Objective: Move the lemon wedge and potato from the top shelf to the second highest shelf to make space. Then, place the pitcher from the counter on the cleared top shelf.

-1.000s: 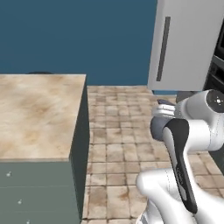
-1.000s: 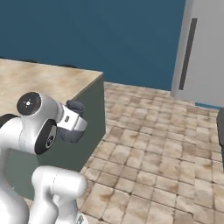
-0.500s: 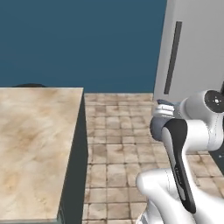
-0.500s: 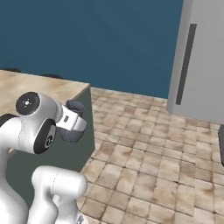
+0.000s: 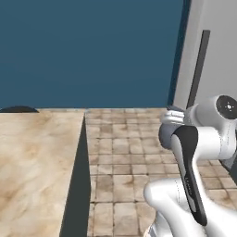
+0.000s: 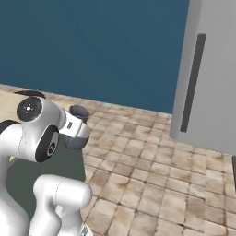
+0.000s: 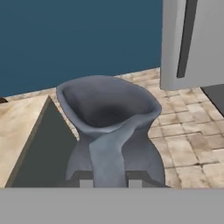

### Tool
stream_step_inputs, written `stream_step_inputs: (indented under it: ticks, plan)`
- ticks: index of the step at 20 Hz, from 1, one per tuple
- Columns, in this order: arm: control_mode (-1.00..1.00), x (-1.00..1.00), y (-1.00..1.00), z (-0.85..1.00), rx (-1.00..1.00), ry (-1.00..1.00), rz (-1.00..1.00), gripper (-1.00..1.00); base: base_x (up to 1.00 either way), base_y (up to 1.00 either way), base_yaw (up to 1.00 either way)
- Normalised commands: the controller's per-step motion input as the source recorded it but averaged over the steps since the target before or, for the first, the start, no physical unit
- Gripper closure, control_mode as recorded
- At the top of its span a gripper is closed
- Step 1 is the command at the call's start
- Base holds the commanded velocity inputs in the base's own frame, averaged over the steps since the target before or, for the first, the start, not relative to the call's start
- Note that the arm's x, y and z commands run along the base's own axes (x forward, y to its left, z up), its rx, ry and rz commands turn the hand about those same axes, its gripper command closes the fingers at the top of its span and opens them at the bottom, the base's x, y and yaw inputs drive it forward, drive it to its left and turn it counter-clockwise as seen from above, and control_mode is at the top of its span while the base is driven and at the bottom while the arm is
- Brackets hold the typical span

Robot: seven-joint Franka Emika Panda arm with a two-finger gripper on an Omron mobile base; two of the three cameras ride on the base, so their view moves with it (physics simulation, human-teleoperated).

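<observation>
Both base views had swung since the earlier frames, so this was the base driving and not the things moving: the counter (image 5: pixel 37 166) slid toward the lower left of the left base view, while the grey fridge door (image 6: pixel 209 78) with its dark upright handle (image 6: pixel 192 83) grew larger at the right of the right base view. Over that half second the arm kept its folded pose, elbow high and wrist tucked in front of the body. From the hand camera, the pitcher (image 7: pixel 111 131) stood upright right in front of the gripper (image 7: pixel 110 183), its flared rim open toward the lens, its narrow neck and handle running down to the round belly. Its base sat between the two light grey finger tips at the bottom of that view, so the pincer appeared to be grasping the pitcher, though the contact itself was hidden behind the belly. Beyond it lay the counter's beige corner and dark cabinet side at the left, the tiled floor (image 7: pixel 192 131) to the right, and the fridge door at the upper right. A blue wall (image 5: pixel 88 51) closed off the back of the room in all three views.
</observation>
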Motion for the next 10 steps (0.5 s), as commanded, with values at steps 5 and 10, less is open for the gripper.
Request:
stream_step_inputs:
  ticks: [5, 10]
  plan:
    - [1.00, 0.00, 0.00, 0.00, 0.00, 0.00, 0.00, 1.00, 1.00, 0.00, 0.00]
    - [1.00, 0.00, 0.00, 0.00, 0.00, 0.00, 0.00, 1.00, 1.00, 0.07, -0.02]
